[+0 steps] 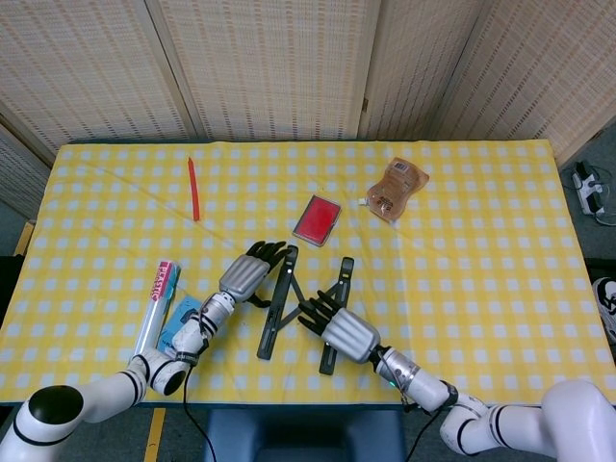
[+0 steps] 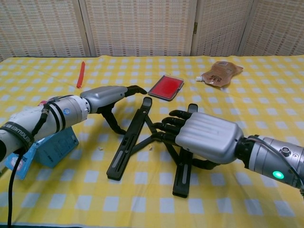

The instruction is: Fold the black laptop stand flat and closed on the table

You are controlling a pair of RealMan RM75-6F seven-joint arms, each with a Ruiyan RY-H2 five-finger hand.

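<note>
Chest view: stand [image 2: 142,137], near centre of table [image 2: 266,109], arms splayed. Left hand [image 2: 102,97] open beside left rail; right hand [image 2: 202,137] open over right rail. Advice: press rails together evenly.

Stand between two hands

On table [image 1: 481,241]: laptop stand [image 1: 279,303] near front edge; left hand [image 1: 245,276] just left, right hand [image 1: 342,330] over its right bar. Behind: card [image 1: 317,219], pouch [image 1: 396,188] further right. Far left: box [image 2: 52,145], tube [image 1: 157,305], pen [image 1: 193,188]

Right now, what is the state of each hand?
Left hand: open, beside the laptop stand, holding nothing.
Right hand: open, over the stand's right bar.
</note>
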